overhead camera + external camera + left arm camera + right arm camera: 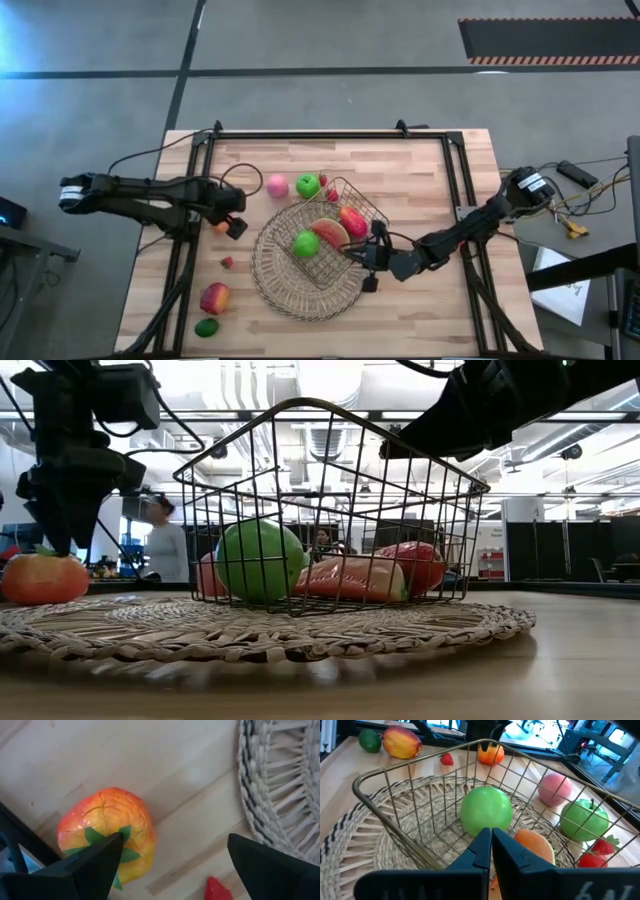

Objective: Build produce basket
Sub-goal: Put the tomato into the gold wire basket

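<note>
The dark wire basket (335, 232) stands on the round woven mat (275, 280). It holds a green apple (486, 811), a watermelon slice (330, 232) and a red-yellow mango (352, 220). My right gripper (362, 256) is shut at the basket's near right rim. My left gripper (233, 218) points down, open, over a small orange fruit with green leaves (105, 832) on the table left of the mat. One finger (95, 865) shows over the fruit, the other (272, 870) well beside it. I cannot tell whether either touches it. My right gripper is shut on the basket's top rim wire (432, 852) at the side nearest that arm. It comes in slanting down from the table's right, and its fingers (485, 845) reach in over the rim toward the green apple. They hide the contact point. The basket's bottom rests on the mat.
Beyond the mat lie a pink peach (277, 185), a second green apple (308, 184) and strawberries (331, 195). A strawberry (228, 262), a red-yellow fruit (214, 297) and a lime (206, 327) lie at the near left. Black rails (455, 190) run along the table's sides.
</note>
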`<state>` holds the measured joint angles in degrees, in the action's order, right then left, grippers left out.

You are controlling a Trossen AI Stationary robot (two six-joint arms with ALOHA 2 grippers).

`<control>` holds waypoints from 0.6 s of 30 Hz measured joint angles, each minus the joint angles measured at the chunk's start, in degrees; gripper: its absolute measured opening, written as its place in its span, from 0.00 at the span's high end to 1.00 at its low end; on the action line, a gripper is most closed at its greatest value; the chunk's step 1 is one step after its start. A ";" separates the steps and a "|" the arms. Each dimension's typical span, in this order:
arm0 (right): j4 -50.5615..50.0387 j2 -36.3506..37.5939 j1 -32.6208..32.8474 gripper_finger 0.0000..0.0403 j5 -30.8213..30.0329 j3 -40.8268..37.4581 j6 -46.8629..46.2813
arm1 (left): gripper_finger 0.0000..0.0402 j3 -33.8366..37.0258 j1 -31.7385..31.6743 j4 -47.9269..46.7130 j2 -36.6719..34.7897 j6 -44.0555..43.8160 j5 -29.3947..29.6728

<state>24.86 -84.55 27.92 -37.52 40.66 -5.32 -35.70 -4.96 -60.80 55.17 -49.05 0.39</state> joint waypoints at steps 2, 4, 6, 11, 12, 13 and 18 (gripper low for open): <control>0.14 0.00 0.11 0.98 0.02 0.00 0.09 | 0.14 0.69 -0.69 0.62 0.21 0.14 -1.08; 0.33 0.00 0.11 0.98 0.02 0.00 0.35 | 0.14 1.33 -1.26 1.41 0.22 0.12 -2.52; 0.31 0.00 0.22 0.98 0.02 0.00 0.40 | 0.14 1.61 -1.95 1.11 0.39 0.02 -4.00; 0.70 0.00 0.24 0.98 0.04 0.00 0.95 | 0.14 1.36 -2.33 4.58 0.25 -1.03 -4.48; 0.82 0.00 0.24 0.98 0.02 0.00 1.17 | 0.14 1.22 -2.33 6.31 0.25 -1.06 -4.64; 0.97 0.00 0.24 0.98 0.04 0.00 1.37 | 0.14 1.03 -2.31 8.67 0.30 -0.74 -4.64; 1.25 0.00 0.24 0.98 0.04 0.00 1.50 | 0.14 -1.10 -2.31 15.91 1.45 2.29 -5.69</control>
<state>26.11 -84.55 28.16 -37.47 40.66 -3.82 -36.81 -7.27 -44.89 56.62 -46.77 -5.30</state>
